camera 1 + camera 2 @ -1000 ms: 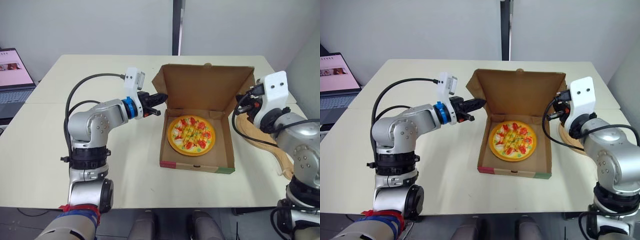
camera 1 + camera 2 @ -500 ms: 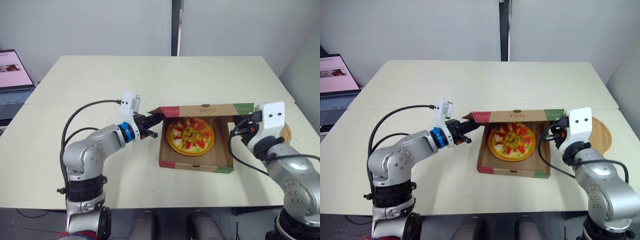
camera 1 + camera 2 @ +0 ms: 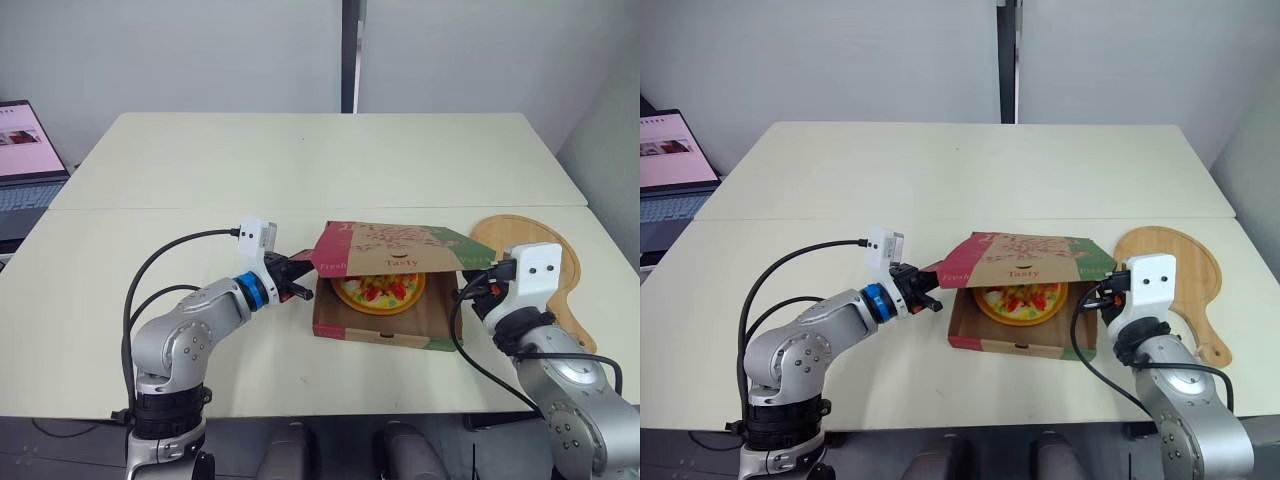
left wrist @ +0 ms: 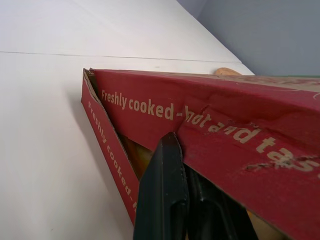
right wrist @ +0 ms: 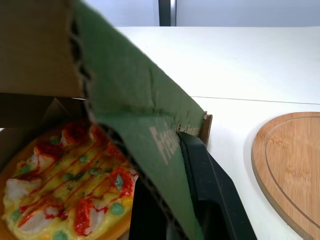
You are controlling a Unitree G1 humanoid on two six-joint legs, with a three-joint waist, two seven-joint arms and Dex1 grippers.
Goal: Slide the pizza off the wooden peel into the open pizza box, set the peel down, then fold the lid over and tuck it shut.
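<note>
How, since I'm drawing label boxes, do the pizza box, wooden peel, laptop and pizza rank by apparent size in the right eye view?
1. pizza box
2. wooden peel and laptop: these look alike, and the laptop is cut by the picture's edge.
3. pizza, mostly covered.

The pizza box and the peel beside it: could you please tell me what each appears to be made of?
Pizza box: corrugated cardboard, matte, printed red and green outside, bare brown inside; the right wrist view shows fluting along a cut edge. Peel: apparently pale wood, smooth, with grain and a groove near its rim.
</note>
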